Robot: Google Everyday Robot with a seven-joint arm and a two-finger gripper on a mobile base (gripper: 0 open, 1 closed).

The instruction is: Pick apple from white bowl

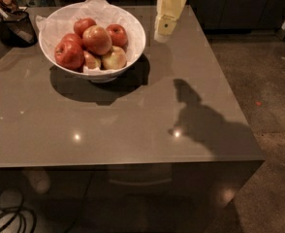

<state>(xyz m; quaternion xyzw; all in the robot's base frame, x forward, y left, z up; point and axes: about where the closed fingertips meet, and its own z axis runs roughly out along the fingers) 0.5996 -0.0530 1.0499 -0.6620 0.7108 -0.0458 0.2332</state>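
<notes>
The white bowl stands on the far left part of the grey table, lined with crinkled white paper. The apple, the largest, pale pinkish-red and glossy, lies on top in the middle of the pile. Smaller dark red apples lie around it, and a yellow-green one sits at the front. My gripper, pale yellow, hangs from the top edge just right of the bowl's rim, above the table and apart from the fruit.
A small dark mesh container with items in it stands at the far left. The grey table reaches to a front edge near the bottom and a right edge by the floor. Cables lie on the floor below left.
</notes>
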